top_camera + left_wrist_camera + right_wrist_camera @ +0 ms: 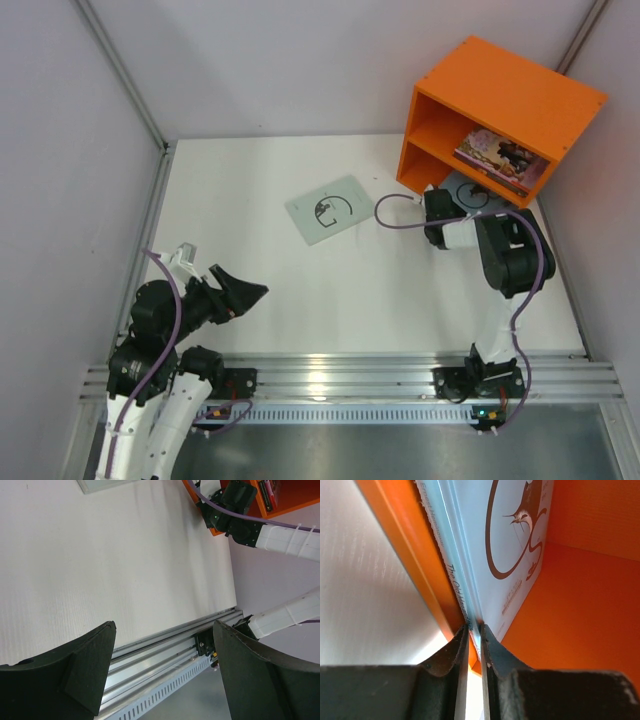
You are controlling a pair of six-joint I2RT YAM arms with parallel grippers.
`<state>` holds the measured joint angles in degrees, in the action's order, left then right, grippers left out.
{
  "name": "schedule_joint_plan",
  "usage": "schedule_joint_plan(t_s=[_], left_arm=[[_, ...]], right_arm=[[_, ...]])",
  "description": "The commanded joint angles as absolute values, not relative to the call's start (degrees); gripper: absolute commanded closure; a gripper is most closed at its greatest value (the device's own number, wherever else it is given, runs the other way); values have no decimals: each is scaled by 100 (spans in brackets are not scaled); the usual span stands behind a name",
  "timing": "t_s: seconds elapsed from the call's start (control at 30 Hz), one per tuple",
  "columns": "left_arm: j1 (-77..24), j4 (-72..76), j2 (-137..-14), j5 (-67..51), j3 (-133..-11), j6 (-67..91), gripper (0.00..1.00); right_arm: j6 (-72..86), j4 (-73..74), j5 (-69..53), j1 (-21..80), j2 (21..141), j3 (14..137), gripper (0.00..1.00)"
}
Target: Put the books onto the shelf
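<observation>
The right hand [474, 630] is clenched on the edge of the light blue book [510, 540], both fingers pressed flat against its thin sides. The book sits partly inside the lower compartment of the orange shelf [520, 85], which stands at the far right corner of the desk [330, 290]. From above, the book's cover with its dark swirl mark faces upward and pokes out of the open front. Its spine runs just beside the orange wall in the wrist view. In the upper compartment lies a pink illustrated book [500, 155]. A pale green book [328, 208] with a black swirl lies flat on the desk, toward the far edge and well apart from the shelf. The left hand [165, 630] is released, fingers spread wide, over the near left corner and holding nothing.
</observation>
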<state>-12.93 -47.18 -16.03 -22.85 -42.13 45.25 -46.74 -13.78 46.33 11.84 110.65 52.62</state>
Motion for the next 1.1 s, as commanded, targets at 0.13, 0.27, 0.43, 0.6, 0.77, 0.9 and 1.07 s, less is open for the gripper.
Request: schedule_joint_plan(t_s=[0.13, 0.27, 0.43, 0.6, 0.77, 0.9, 1.07], left_arm=[[-1318, -4570, -1679, -2206, -4412, 4430, 16], [-1318, -4562, -1679, -2197, -4412, 4421, 16], [-1318, -4579, -1670, -2189, -4412, 4412, 16], [-1318, -4588, -1679, -2188, -4447, 4403, 16], [-1318, -4597, -1670, -2180, -4456, 4412, 16], [-1318, -4553, -1661, -2214, -4403, 4447, 16], [-1318, -4316, -1758, -2338, -4386, 4474, 16]], right_arm=[[-4605, -1564, 4878, 949, 11153, 5484, 85], [-4623, -1547, 4904, 949, 11206, 5511, 83], [-4614, -1529, 4887, 940, 11162, 5484, 77], [-4570, -1503, 4773, 940, 10996, 5370, 70], [-4351, -1301, 4536, 949, 10732, 5283, 66], [-4184, -1178, 4246, 1028, 10329, 5151, 64], [-4000, -1178, 4017, 1387, 9748, 4914, 60]])
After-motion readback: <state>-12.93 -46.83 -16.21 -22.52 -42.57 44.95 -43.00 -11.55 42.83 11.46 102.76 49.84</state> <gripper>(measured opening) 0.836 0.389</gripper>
